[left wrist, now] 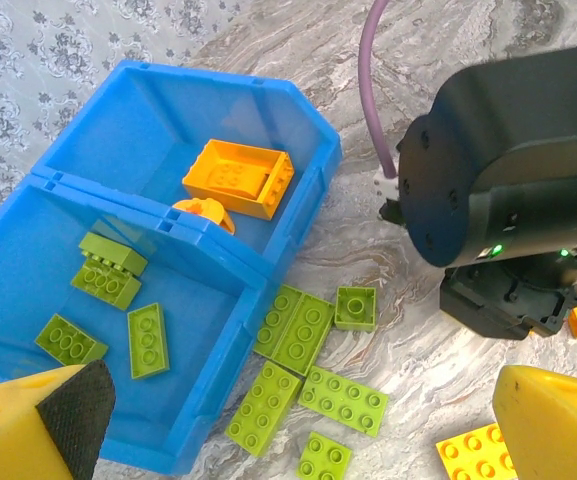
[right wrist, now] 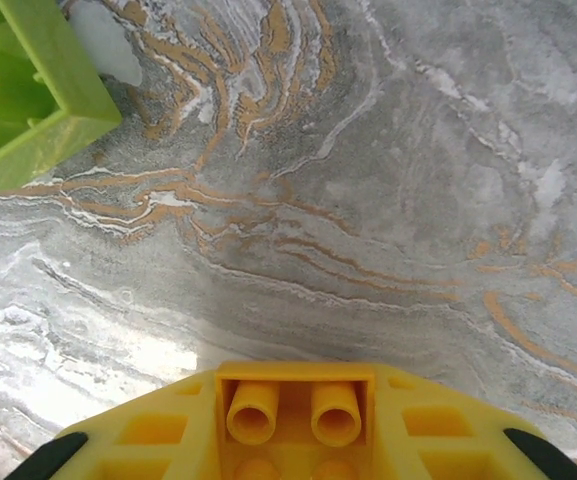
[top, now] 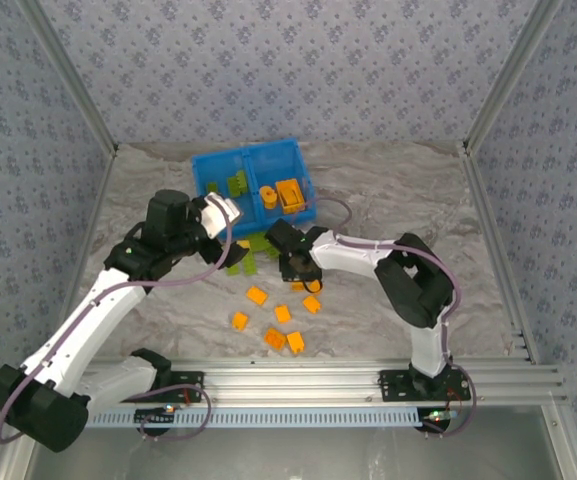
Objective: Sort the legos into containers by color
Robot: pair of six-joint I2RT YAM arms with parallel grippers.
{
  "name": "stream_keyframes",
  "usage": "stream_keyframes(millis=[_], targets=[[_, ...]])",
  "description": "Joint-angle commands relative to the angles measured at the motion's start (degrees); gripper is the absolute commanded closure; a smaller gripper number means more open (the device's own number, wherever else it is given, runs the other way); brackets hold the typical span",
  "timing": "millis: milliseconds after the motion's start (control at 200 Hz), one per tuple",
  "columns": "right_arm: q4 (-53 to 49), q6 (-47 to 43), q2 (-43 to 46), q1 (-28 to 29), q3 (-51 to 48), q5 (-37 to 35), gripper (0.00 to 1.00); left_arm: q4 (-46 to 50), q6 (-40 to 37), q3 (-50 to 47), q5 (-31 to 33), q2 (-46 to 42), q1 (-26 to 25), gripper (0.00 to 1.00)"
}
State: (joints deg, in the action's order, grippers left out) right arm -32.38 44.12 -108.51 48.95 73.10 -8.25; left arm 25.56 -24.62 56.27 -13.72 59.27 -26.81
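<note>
Nearest the bases, loose orange legos lie scattered on the surface. Just beyond them, the right gripper looks pinched on one orange brick, whose hollow underside faces the wrist camera.

Judged from here, the brick should be lifted straight up first. It can then swing toward 11 o'clock, clear the front wall of the bin, and be released low over the right compartment, where orange pieces lie.

The left gripper hangs wide open above the green legos at 9 o'clock, so keep well apart from it.
</note>
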Motion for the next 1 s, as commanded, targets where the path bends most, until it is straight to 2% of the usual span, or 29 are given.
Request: stream_keyframes(millis=[0,105,200,340,455,550,635,819,994], targets=[[-1.8,-2.7,8.1,-0.2,2.3,-6.1,0.72,0.2,-0.2,0.5,-0.6,-0.5,-0.4,0.01],[-3.0,-7.5,11.6,-0.7,7.2,-11.2,0.71,-0.2,0.1,0.3,-1.3,-1.4,-0.4,0.01],[0.3,-15.1,10.6,-2.2,12.6,-13.0,0.70,-1.0,0.2,-0.1,-1.1,-2.6,-0.4,0.01],[1.8,-22.5,1.3,-6.0,24.6,-13.9,0.70,-2.0,0.6,-0.8,0.9,-3.7,-0.4,0.01],[1.7,-26.5,-8.2,-8.4,35.4,-13.8,0.70,-3.7,3.0,-1.4,8.2,-3.6,-0.4,0.01],[0.6,-27.4,-15.9,-10.0,44.3,-13.4,0.70,-5.2,5.3,-1.4,15.1,-2.9,-0.5,0.01],[-0.7,-27.5,-22.4,-11.0,51.7,-12.1,0.70,-6.2,6.0,-1.7,18.2,-2.9,-0.5,0.01],[-3.3,-26.3,-32.7,-12.1,63.1,-6.9,0.68,-6.6,5.7,-2.2,17.7,-3.1,-0.5,0.01],[-5.6,-23.0,-36.1,-12.7,67.2,-3.8,0.56,-6.7,6.2,-2.1,17.7,-3.1,-0.5,0.01]])
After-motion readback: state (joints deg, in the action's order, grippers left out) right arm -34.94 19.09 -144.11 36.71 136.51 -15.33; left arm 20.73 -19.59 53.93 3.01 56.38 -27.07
